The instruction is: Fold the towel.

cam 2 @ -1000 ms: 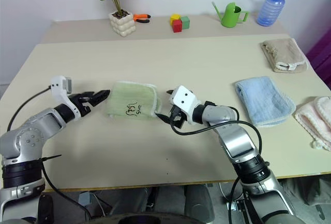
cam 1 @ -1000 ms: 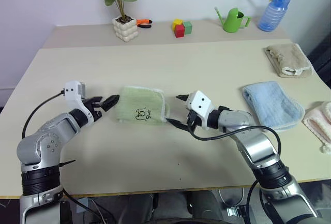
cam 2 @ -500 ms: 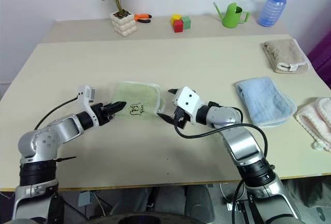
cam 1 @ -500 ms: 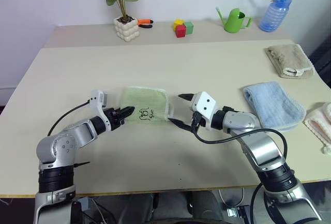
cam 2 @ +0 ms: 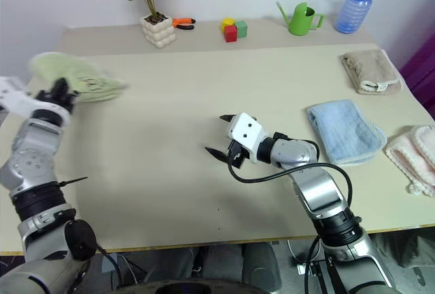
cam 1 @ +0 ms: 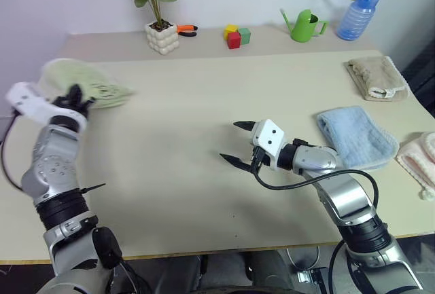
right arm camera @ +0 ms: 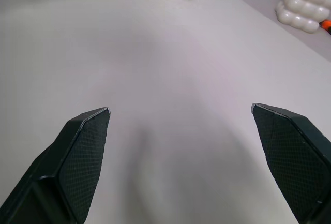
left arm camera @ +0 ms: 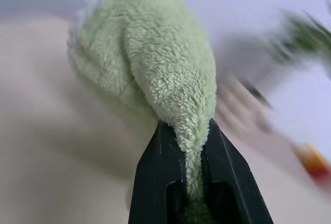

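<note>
Left wrist view has the left claw [left arm camera: 192, 146] pinched shut on a bunched fold of the towel [left arm camera: 155, 58], its two black fingers pressing the cloth from both sides. From the head camera, the towel [cam 1: 85, 83] hangs lifted off the surface [cam 1: 204, 104], well to the left of the plant pot [cam 1: 162, 37] and nearer the robot than it. It looks bundled rather than laid flat, but I judge the folding finished: it has yet to be set down aside, on the left. The right claw [cam 1: 238, 141] stands wide open and empty over bare surface, well to the right of the pot and nearer the robot.

The towel is soft, light green terry with a nubby loop pile and paler edging; it drapes in a rounded, limp lump. The surface is smooth, matte beige. The pot is white and bubbly.
</note>
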Controlling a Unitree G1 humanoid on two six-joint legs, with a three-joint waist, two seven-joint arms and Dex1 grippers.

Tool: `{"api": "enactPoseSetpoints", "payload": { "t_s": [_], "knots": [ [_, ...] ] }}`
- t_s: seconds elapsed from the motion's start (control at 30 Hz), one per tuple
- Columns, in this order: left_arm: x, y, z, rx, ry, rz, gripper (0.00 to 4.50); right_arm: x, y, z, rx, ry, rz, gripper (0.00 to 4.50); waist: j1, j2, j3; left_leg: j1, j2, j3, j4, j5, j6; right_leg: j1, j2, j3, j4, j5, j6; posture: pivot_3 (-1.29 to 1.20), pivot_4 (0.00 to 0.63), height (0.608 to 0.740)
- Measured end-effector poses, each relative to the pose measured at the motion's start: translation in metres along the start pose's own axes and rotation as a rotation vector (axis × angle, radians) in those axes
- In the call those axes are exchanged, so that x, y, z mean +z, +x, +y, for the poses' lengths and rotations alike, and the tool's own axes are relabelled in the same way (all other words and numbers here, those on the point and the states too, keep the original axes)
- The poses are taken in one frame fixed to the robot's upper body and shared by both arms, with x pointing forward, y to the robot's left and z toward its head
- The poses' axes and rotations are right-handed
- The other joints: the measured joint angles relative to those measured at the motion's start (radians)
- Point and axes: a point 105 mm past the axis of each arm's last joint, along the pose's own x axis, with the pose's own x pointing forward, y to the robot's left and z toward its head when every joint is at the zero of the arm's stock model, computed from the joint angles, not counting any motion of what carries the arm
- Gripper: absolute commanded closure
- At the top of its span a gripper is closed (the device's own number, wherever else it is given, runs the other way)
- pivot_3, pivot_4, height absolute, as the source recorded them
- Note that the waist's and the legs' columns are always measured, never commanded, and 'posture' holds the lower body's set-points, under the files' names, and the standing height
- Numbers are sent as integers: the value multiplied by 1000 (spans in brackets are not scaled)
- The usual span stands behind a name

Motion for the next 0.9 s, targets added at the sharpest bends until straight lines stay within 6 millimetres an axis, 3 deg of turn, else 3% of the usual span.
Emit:
{"api": "enactPoseSetpoints", "payload": {
  "t_s": [0.1,0.2,0.3,0.43,0.53,0.7,0.8,0.9],
  "knots": [
    [-10,-14,49,214,31,22,4471,1,1,2,8,-7,-6,0,2,-1,-1,0,0,0,1,0,0,1,0,0,0,0,0,0,150,730],
    [-41,-45,92,388,36,126,4471,-2,0,1,7,-16,-1,0,2,-3,-1,1,0,0,1,0,0,1,0,0,1,0,0,0,150,730],
    [-37,-54,86,366,31,122,3443,-5,0,2,13,-14,4,0,4,-6,-2,1,0,-2,1,0,0,3,0,-2,1,0,0,0,150,730],
    [-34,-67,83,361,-50,103,1562,-8,1,2,24,-13,8,0,1,-6,-2,2,1,-2,1,0,0,3,0,-2,1,0,0,0,150,730],
    [-23,-73,85,367,-54,63,1562,-14,2,1,29,-7,21,0,-1,-6,-2,1,1,-2,1,0,0,2,1,-2,1,0,0,0,150,730],
    [16,-78,89,348,59,-74,1562,-11,6,-2,32,-6,1,0,1,-7,-2,1,1,-2,1,0,0,3,1,-2,1,0,0,0,150,730],
    [39,-73,70,234,253,-110,1562,-7,6,-12,0,14,-24,0,4,-7,-2,1,0,-2,1,0,0,3,0,-2,1,0,0,0,150,730],
    [35,-67,26,-18,582,-47,1562,-9,1,-27,-52,45,-31,0,5,-7,-2,2,0,-2,0,-1,1,4,0,-2,0,0,-1,0,150,730]
  ]
}}
